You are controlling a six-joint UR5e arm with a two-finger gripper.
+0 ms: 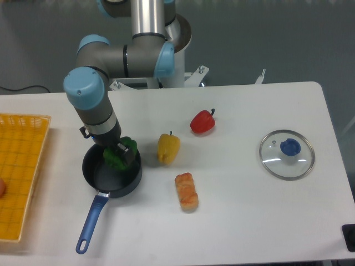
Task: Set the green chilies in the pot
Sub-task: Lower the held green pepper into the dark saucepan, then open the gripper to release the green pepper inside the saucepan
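Green chilies (pixel 118 154) held just over the far rim of the pot (pixel 111 173), squeezed in the gripper (pixel 120 151). Claw clamped on the green chilies from above. Blue pot handle pointing toward the near table edge. Yellow pepper (pixel 168 148) just right of the pot. Bread piece (pixel 186 192) near the pot's right. Red pepper (pixel 202 122) farther right. Glass lid (pixel 287 154) far right. Yellow basket (pixel 21 172) left of the pot.

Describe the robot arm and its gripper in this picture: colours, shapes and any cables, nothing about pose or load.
The arm is built of silver-grey metal tubes joined by rounded joints with light-blue caps. Its wrist section is darker grey. The gripper is small, dark and two-fingered. No markings are legible; a dark cable lies at the far left.
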